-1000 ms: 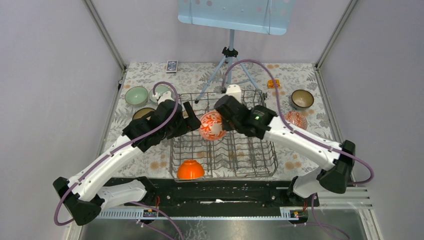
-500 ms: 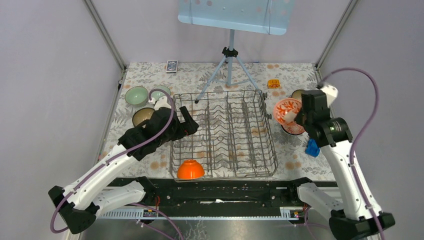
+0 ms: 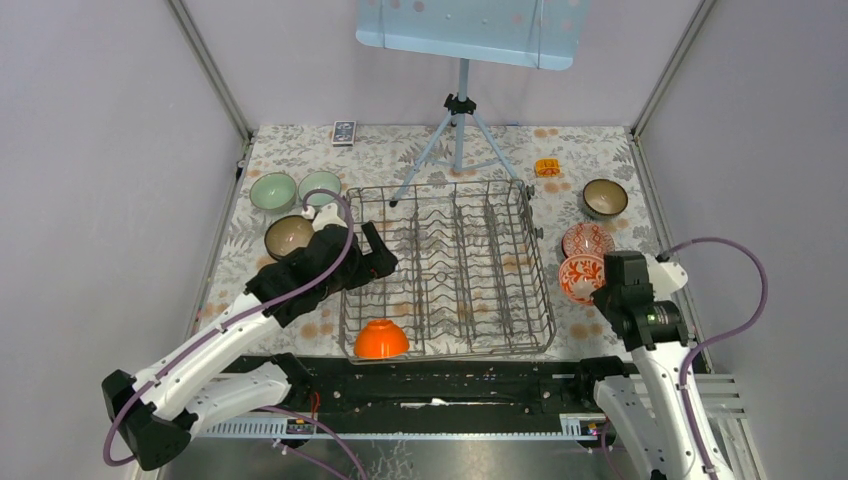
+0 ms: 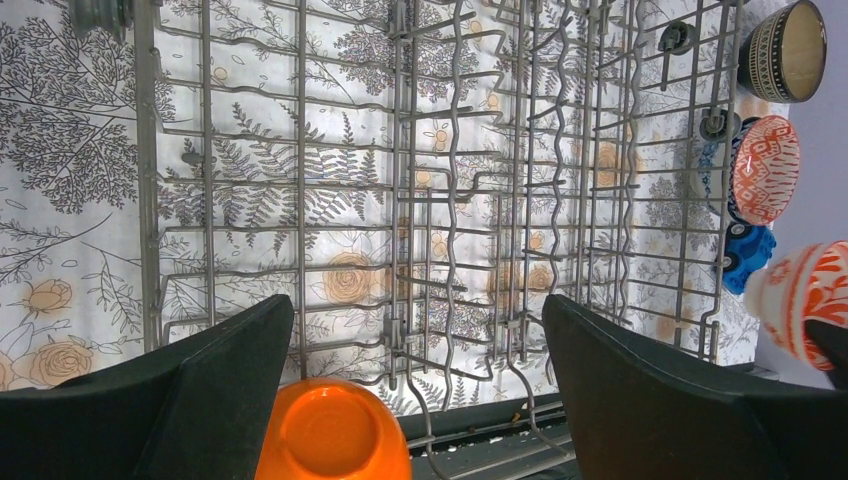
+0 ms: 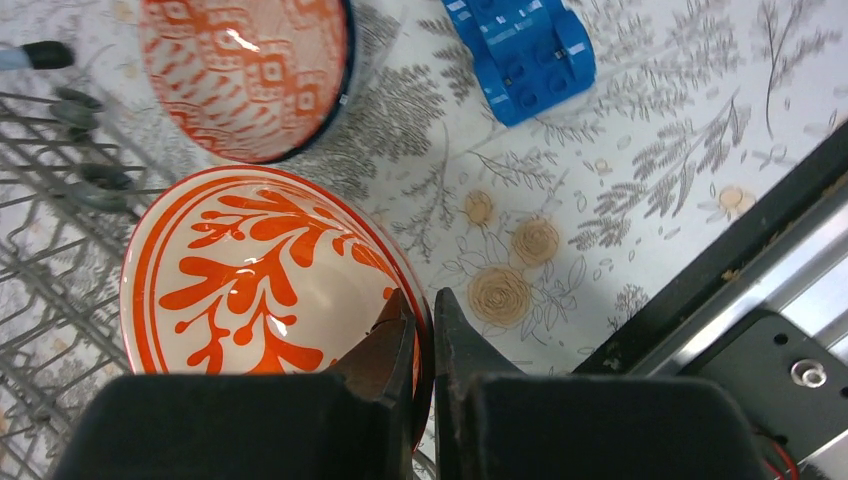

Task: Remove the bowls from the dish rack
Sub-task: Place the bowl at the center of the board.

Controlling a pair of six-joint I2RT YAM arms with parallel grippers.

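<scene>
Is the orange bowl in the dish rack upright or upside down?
Upside down: the orange bowl shows its foot ring on top.

a small robot lab test cell: plain lilac walls (image 3: 100, 150) framed by aluminium posts (image 3: 209, 68), a tripod (image 3: 459, 108) holding a panel (image 3: 470, 30), a floral-clothed table (image 3: 390, 150)

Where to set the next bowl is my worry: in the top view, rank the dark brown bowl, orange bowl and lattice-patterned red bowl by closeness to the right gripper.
From the right gripper:
1. Lattice-patterned red bowl, just behind it.
2. Dark brown bowl, farther back right.
3. Orange bowl, in the dish rack, near left.
</scene>
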